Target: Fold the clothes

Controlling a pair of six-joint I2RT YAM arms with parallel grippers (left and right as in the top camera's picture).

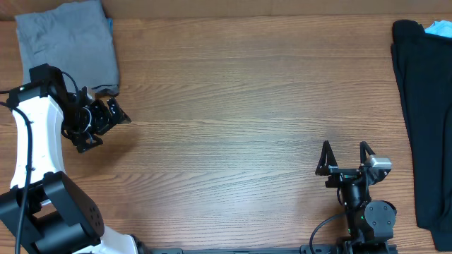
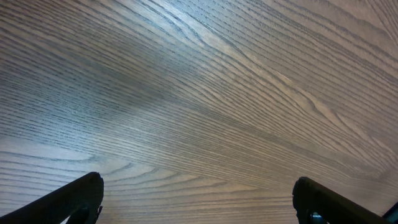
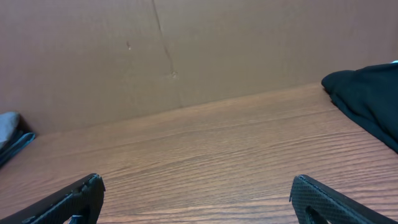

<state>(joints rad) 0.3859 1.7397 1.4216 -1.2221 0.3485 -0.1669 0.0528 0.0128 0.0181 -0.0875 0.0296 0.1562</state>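
Observation:
The grey clothes (image 1: 67,44) lie as a folded rectangle at the table's far left corner; a sliver of them shows at the left edge of the right wrist view (image 3: 7,127). My left gripper (image 1: 111,128) hovers just below and to the right of them, open, with only bare wood between its fingers (image 2: 199,186). My right gripper (image 1: 346,152) stands open near the front edge, right of centre, with nothing between its fingers (image 3: 196,186).
A black garment (image 1: 424,120) is piled along the right edge of the table and also shows in the right wrist view (image 3: 367,99). A bit of light-blue fabric (image 1: 439,28) pokes out at its top. A brown wall (image 3: 186,56) backs the table.

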